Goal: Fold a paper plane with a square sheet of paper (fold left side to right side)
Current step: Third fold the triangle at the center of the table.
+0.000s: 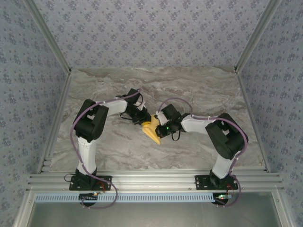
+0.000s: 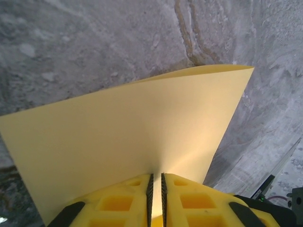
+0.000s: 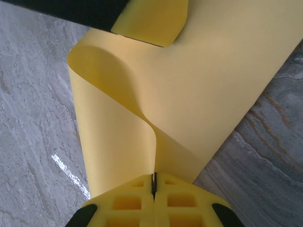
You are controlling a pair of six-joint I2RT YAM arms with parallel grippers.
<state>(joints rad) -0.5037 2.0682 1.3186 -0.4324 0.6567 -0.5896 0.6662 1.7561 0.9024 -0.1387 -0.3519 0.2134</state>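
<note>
The right gripper [image 3: 154,182] pinches the yellow sheet of paper [image 1: 151,128] tight at mid-counter [image 1: 189,85], bowing it so one side can swing over, while the left gripper [image 2: 156,189] straddles another edge, jaws barely parted, grip unclear.

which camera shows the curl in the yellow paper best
Right wrist: the paper is close up, its edge rolling over in a clear loop. Left wrist shows a smooth, gently bowed face of it; the top view gives a small, far-off yellow patch.
</note>
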